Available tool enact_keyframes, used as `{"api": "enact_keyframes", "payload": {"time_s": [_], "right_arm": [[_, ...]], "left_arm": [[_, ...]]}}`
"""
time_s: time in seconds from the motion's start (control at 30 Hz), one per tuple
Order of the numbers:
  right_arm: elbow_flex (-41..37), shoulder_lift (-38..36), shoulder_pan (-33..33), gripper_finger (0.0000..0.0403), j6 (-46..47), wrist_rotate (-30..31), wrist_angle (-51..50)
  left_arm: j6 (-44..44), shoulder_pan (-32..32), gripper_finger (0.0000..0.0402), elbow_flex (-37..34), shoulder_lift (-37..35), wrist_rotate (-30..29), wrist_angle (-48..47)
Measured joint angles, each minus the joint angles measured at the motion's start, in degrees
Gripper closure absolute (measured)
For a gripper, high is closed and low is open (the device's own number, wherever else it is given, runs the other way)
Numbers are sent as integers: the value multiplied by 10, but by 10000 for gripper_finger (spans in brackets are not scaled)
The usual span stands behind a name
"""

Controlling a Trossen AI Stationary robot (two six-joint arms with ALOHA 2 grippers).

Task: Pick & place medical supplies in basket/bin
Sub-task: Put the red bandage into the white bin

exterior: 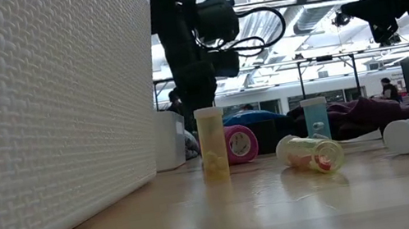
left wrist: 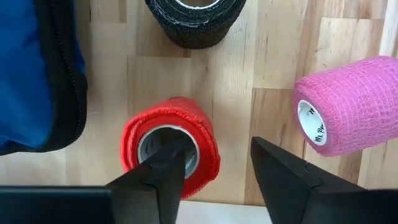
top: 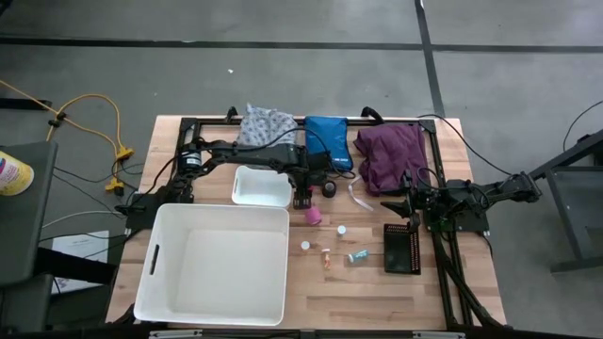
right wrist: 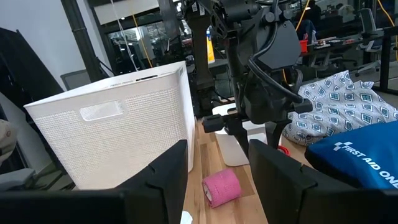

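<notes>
One red tape roll (left wrist: 170, 148) sits directly under the left gripper (left wrist: 214, 171), standing on end with its core hole facing up. We see one finger (left wrist: 163, 171) over the hole and the other outside the roll's wall, so the jaws straddle that wall, part-open and, in our judgement, not yet clamped. The left gripper is far nearer than the right gripper (right wrist: 217, 177), which waits part-open and empty, well apart over the desk (top: 358, 282).

Our count of supplies:
- Three tape rolls: red, pink tape roll (left wrist: 345, 106) just beside the gripper, black tape roll (left wrist: 196, 18) beyond it.
- Four vials (exterior: 212, 142), two upright, two lying.
- Two cloths: purple cloth (top: 391, 155) and patterned cloth (top: 264, 124).
- Two white bins: large bin (top: 215, 273), small bin (top: 261, 186).
</notes>
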Motion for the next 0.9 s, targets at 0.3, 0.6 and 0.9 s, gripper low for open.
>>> {"api": "enact_keyframes", "payload": {"time_s": [0.3,0.6,0.9], "right_arm": [[0,0,0,245,0,0,0],[0,0,0,245,0,0,0],[0,0,0,245,0,0,0]], "left_arm": [[0,0,300,0,0,-1,0],[0,0,324,0,0,0,0],[0,0,369,0,0,0,0]]}}
